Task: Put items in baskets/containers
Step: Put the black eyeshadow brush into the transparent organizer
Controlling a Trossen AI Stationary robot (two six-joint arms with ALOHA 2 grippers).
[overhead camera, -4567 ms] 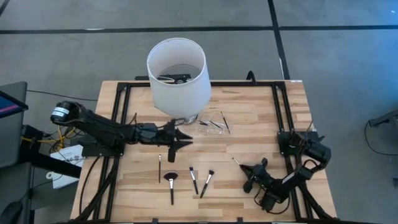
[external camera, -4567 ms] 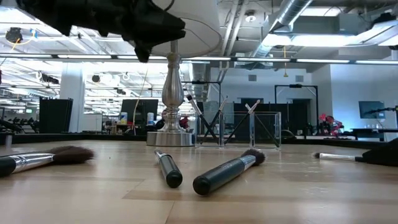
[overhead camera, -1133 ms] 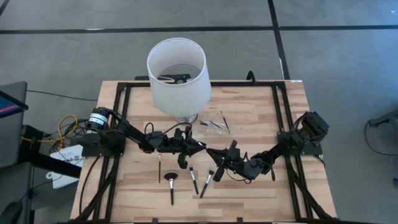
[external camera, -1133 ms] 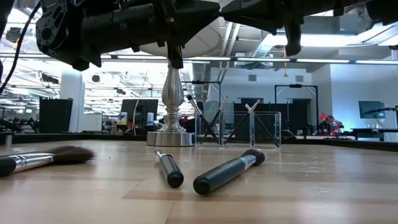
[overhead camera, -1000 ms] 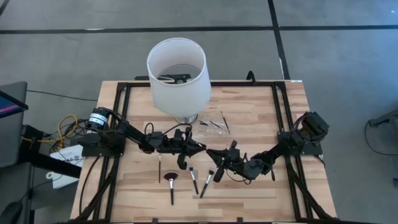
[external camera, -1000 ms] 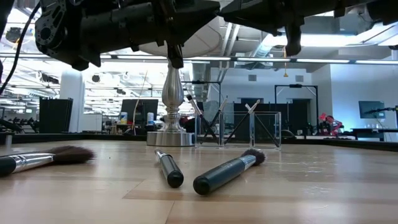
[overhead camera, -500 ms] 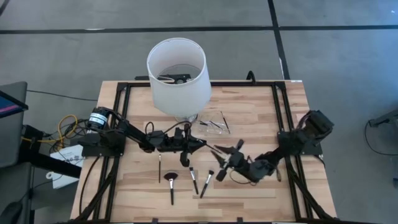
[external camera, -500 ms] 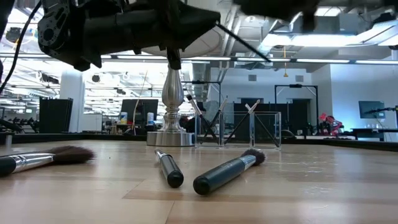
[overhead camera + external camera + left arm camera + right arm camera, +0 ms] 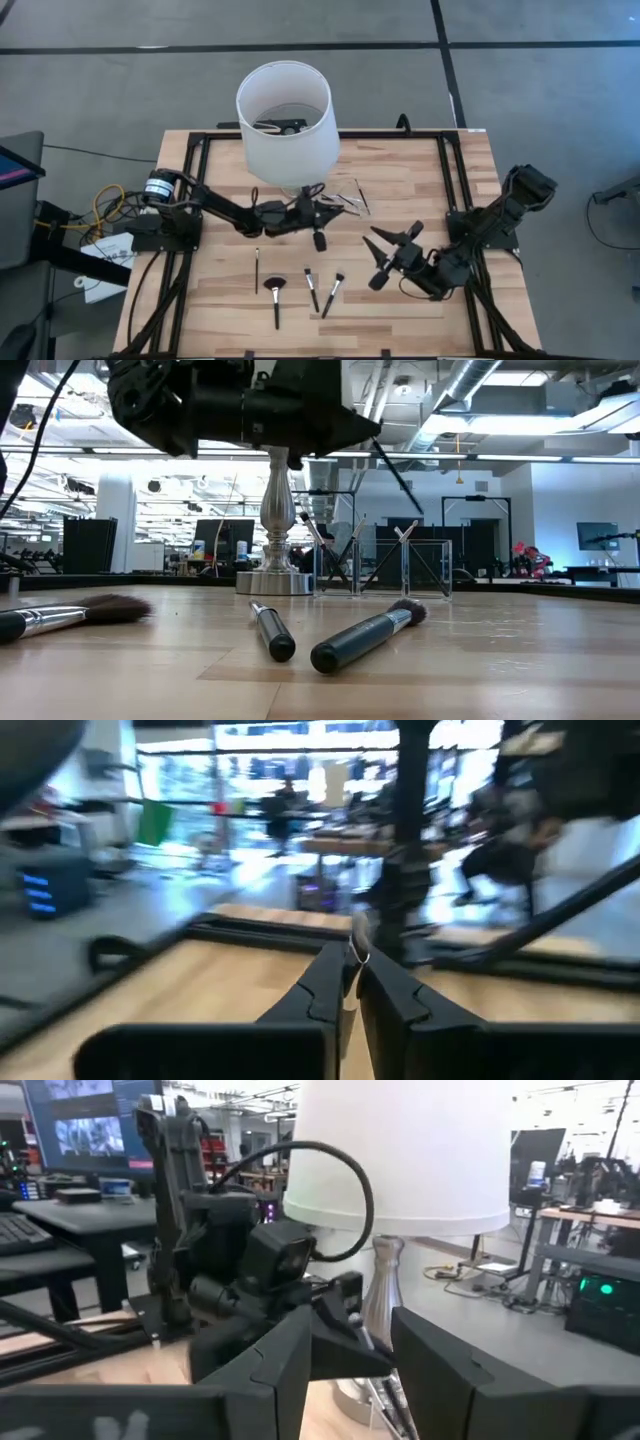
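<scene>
My left gripper (image 9: 334, 208) hovers beside the lamp base, just near of the clear tray (image 9: 346, 199), and is shut on a thin black brush (image 9: 393, 477). The tray holds several brushes that lean against its walls (image 9: 385, 565). My right gripper (image 9: 390, 240) stands open and holds nothing, over the right half of the table. A fan brush (image 9: 275, 293), two short brushes (image 9: 311, 288) (image 9: 333, 292) and a thin one (image 9: 257, 268) lie flat on the wood near the front. My left gripper pinches the brush between its two fingertips, with a silvery bit (image 9: 357, 946) showing right at the tips. The fingers come level from the table's left. The brush's dark shaft (image 9: 398, 486) slants down beyond the fingers, lifted clear of the table and above the tray.
A lamp with a tall white shade (image 9: 284, 118) and a metal stem (image 9: 276, 520) stands at the far middle, close to the left gripper and the tray. A black frame (image 9: 320, 134) runs round the table's edges.
The two grippers met over the table's middle with the brush between them. My right gripper has opened, let go of the brush and drawn back toward the table's right edge. My left gripper, still shut on the brush, has carried it toward the far edge and the tray.
</scene>
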